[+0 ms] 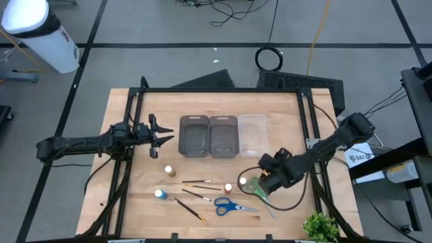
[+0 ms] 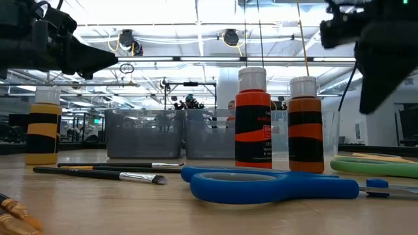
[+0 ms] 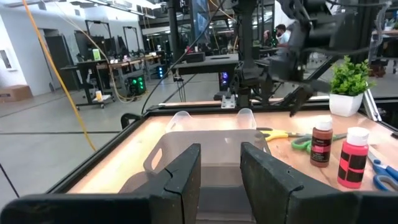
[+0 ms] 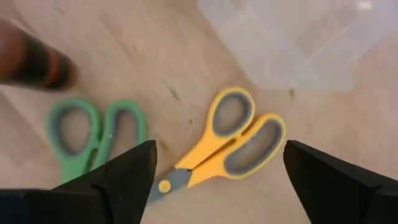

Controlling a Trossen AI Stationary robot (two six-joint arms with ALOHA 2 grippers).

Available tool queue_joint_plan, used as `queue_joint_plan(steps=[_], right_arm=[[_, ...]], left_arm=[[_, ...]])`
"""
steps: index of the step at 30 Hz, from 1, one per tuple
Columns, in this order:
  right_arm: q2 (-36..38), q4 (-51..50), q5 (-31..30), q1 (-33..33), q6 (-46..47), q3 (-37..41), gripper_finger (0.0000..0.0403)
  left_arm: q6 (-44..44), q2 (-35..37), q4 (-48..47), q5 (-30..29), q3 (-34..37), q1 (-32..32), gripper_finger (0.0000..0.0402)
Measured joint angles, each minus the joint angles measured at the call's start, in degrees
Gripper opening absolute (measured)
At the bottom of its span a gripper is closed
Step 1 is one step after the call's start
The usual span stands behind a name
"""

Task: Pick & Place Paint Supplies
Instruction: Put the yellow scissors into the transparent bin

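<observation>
Yellow scissors and green scissors lie flat on the wooden table. My right gripper hangs open above them, one finger on either side of the yellow pair, touching nothing; in the high view it covers the yellow pair. Blue scissors lie nearer the front edge. An orange bottle, a brown bottle, a blue bottle and an ochre-labelled bottle stand upright. Thin brushes lie between them. My left gripper is open and empty beside the left grey tray.
A second grey tray and a clear tray stand in a row at the table's middle back. A black frame runs round the table. A small green plant stands at the front right corner.
</observation>
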State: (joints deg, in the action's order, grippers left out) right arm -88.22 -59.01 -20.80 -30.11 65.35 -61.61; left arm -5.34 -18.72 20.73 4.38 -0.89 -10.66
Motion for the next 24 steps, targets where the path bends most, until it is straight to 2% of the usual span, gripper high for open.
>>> queue_joint_plan(steps=[6,11,17,24], right_arm=[[-3.61,6.69,3.08,1.51,2.65,4.89,0.0330],[-3.87,11.13,3.40,3.57,5.99,10.07,0.0330],[-3.54,17.31,6.70,4.61,9.20,15.75,0.0329],[-3.65,18.47,7.13,4.62,11.37,17.79,0.0307]], left_arm=[[-0.61,-0.02,0.00,-0.21,0.00,0.02,0.0124],[-2.30,-0.01,0.04,-2.02,0.00,0.00,0.0124],[-2.47,-0.02,0.09,-3.45,0.00,0.00,0.0124],[-2.42,-0.02,0.11,-3.48,0.00,0.02,0.0124]])
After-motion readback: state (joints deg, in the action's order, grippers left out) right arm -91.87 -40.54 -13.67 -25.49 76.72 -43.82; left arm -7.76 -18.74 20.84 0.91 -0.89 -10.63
